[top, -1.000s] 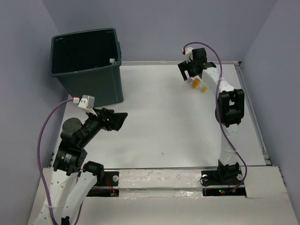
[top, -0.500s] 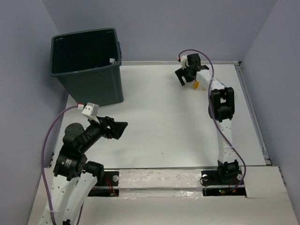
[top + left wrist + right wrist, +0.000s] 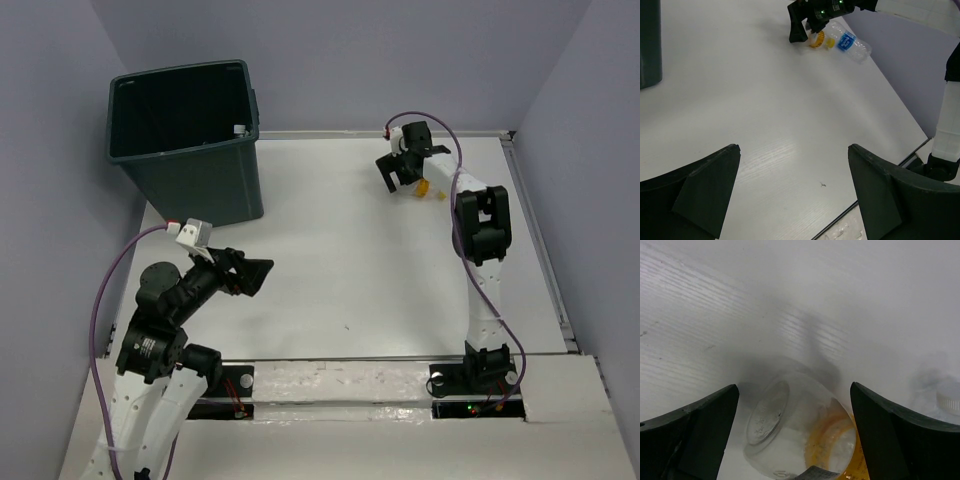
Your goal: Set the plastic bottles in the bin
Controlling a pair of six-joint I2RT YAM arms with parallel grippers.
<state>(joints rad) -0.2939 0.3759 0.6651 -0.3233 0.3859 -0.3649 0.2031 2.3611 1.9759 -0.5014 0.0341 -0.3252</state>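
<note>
A clear plastic bottle with an orange label [image 3: 800, 437] lies on its side on the white table, between the two spread fingers of my right gripper [image 3: 792, 390]. The gripper is open around the bottle, not closed on it. The bottle also shows in the top view [image 3: 424, 187] under my right gripper [image 3: 402, 173], and in the left wrist view [image 3: 816, 39]. A second clear bottle with a blue label [image 3: 847, 42] lies just right of it; its white cap [image 3: 949, 397] shows at the right edge. The dark bin [image 3: 185, 150] stands at the far left. My left gripper [image 3: 248, 272] is open and empty.
The bin's lower corner [image 3: 649, 45] shows at the left edge of the left wrist view. The table's raised right rim [image 3: 535, 230] and back wall are close to the bottles. My left gripper [image 3: 793, 150] hangs over bare table [image 3: 755, 100].
My right gripper has come down and slightly forward over the orange-label bottle, so its fingers now straddle it. My left gripper has come down a little.
</note>
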